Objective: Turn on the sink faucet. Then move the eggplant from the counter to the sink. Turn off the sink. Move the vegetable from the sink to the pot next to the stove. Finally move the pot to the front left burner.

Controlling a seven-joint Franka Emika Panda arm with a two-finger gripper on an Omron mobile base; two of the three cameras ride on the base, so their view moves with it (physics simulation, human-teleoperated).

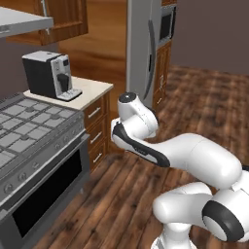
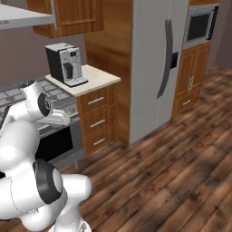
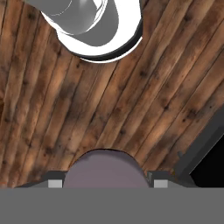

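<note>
Wooden kitchen floor under me; my end effector (image 3: 105,183) grasps a rounded purplish thing, I judge the eggplant (image 3: 105,173), beside the stove (image 1: 34,141); pot placement and burner move remain.

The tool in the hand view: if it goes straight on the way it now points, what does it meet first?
Most likely the wooden floor, which lies straight ahead of the tool. A rounded purple-grey thing sits between its fingertips; how far the floor is cannot be told.

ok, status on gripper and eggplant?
Gripper shut on eggplant, hand over wood floor. Stove left of arm, coffee machine on counter beyond. Nothing blocking near hand.
</note>
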